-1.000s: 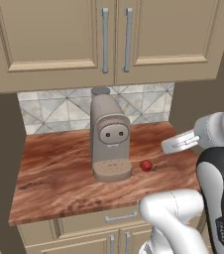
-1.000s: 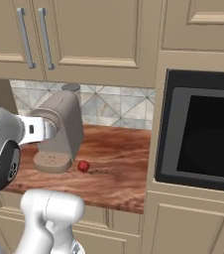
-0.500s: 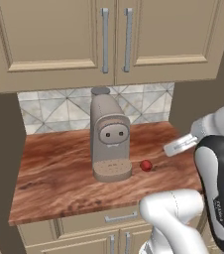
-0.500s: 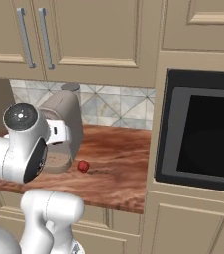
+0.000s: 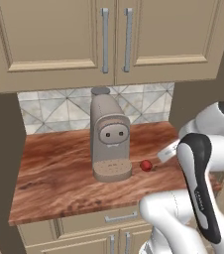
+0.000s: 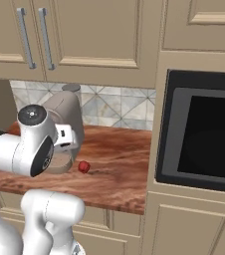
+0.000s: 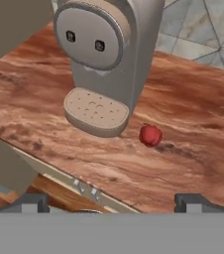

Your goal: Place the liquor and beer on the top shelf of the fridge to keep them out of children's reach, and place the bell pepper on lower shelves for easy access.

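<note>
The bell pepper point(image 7: 150, 135) lay on the wooden tabletop point(image 7: 198, 129), just beside the coffee machine point(image 7: 106, 59) at the side of its round drip base, apart from it, nearer the tabletop's front edge than the tiled backsplash point(image 5: 139, 106). From the claw point(image 7: 111, 202), the pepper sat ahead and slightly off-centre, toward the far side from the machine. Pepper approx. round, so no long axis to align with; approach dir. constrained mainly by the machine's base next to it. Claw stood fully open, nothing between its tips, well back from the pepper and above the tabletop's front edge. In the left base view, the arm point(image 5: 203, 183) was folded in front of the tabletop, hand angled down toward the machine. Judged: reach fwd and down required before closing.
</note>
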Controlling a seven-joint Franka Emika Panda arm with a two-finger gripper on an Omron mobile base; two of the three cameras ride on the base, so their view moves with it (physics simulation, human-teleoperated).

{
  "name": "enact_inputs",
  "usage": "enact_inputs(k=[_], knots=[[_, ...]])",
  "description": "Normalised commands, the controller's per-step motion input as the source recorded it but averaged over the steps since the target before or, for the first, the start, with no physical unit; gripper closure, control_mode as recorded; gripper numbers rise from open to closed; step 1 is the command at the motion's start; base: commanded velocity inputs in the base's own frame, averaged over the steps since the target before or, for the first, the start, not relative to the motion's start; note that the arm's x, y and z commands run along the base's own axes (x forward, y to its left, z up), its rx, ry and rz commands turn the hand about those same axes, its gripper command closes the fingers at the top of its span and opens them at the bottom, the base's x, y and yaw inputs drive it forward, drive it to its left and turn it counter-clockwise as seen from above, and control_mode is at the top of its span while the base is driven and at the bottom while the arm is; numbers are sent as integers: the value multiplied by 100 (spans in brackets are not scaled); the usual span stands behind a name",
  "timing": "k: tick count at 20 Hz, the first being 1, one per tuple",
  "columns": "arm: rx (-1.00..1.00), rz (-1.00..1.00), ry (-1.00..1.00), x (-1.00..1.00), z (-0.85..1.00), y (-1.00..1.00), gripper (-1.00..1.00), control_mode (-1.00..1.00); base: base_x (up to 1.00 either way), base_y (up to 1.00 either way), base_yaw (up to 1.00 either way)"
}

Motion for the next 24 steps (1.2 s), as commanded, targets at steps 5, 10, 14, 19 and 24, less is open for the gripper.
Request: enact_inputs(k=[5, 10, 14, 19, 24], knots=[[0, 0, 1, 17, -40, 0, -100, -100, 0, 0, 0], [0, 0, 1, 10, -42, 3, -100, -100, 0, 0, 0], [0, 0, 5, 18, -42, 0, -100, -100, 0, 0, 0], [0, 0, 0, 17, -42, -1, -100, -100, 0, 0, 0], [0, -5, 0, 22, -41, -9, -100, -100, 0, 0, 0]])
